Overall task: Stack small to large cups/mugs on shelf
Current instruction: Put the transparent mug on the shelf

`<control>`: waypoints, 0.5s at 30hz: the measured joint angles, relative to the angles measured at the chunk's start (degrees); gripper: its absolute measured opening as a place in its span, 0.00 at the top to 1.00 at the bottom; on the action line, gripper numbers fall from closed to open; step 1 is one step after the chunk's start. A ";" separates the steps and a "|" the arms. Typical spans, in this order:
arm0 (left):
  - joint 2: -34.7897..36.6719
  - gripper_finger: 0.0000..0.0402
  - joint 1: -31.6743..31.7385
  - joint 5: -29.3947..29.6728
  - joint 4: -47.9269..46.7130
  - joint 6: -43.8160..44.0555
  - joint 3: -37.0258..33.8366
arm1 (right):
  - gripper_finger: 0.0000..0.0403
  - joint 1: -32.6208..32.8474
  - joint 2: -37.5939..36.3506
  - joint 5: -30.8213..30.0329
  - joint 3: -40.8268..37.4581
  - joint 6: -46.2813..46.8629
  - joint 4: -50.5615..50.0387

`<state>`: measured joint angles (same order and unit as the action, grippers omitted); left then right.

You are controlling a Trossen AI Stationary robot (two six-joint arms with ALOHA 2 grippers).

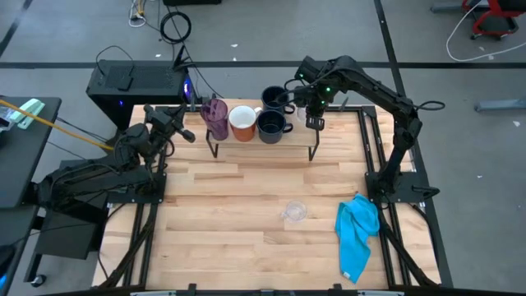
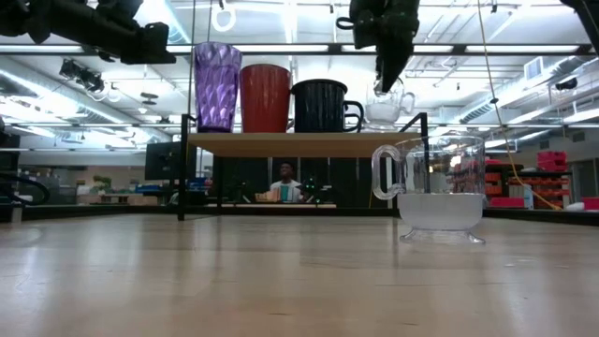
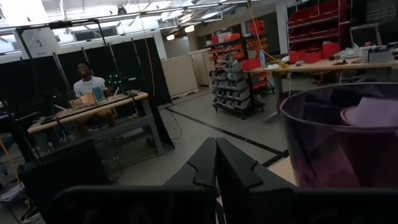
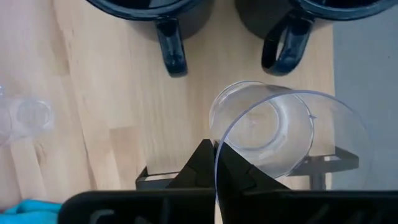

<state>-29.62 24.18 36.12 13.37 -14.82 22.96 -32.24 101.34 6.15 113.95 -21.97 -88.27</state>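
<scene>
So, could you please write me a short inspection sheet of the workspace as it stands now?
Surface: wooden table, bare planks in the middle.
Job's things: shelf carries a purple tumbler, a white-and-orange mug and two dark mugs; one clear glass is held above the shelf's right end, another clear glass stands on the table.
Clutter: blue cloth at the table's right edge.
Hands: right hand shut on the held glass's rim; left hand shut, empty, beside the tumbler.
Cables: loose cables on the floor behind the table.
Surroundings: a person sits at a desk; red bins on racks.
</scene>
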 joint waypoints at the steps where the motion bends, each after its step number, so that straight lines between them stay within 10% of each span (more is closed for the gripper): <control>1: 0.00 0.96 0.00 0.02 0.00 0.03 0.00 | 1.00 0.24 0.00 0.04 0.00 -0.01 0.00; 15: 0.00 0.95 0.01 0.02 0.06 0.27 0.00 | 1.00 1.65 0.02 1.33 0.00 -0.16 2.96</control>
<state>-29.63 24.20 36.14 13.42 -14.55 22.96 -30.59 101.36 7.47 113.95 -22.13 -85.31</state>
